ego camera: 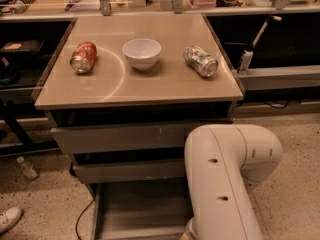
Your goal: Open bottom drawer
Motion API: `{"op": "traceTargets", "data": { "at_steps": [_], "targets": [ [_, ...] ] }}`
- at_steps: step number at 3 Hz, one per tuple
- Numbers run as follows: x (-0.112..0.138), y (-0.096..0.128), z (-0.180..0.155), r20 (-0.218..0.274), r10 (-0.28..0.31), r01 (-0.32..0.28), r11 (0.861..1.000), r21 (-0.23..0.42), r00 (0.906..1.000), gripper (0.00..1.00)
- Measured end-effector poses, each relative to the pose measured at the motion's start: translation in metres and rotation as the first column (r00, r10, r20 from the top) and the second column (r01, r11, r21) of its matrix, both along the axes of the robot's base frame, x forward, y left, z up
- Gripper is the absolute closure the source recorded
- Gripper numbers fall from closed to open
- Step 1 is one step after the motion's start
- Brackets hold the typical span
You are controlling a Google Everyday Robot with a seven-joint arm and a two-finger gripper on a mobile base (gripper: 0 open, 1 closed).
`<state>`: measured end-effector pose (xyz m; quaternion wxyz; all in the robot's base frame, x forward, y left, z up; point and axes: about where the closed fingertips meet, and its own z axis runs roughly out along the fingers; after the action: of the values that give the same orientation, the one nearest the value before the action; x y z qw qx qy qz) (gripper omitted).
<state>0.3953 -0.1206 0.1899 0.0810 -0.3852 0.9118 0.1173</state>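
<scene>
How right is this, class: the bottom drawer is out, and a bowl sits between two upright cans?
One error: the orange can and silver can lie on their sides, not upright, as the camera view shows. The bottom drawer is out and the bowl sits between them. The tool is hidden behind the arm.
</scene>
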Motion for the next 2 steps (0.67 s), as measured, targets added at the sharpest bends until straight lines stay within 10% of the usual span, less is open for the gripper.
{"op": "traceTargets", "data": {
  "at_steps": [2],
  "targets": [
    [-0.014,-0.002,-0.003,-0.04,-0.011,0.011,1.0,0.005,0.9992,1.0]
  ]
}}
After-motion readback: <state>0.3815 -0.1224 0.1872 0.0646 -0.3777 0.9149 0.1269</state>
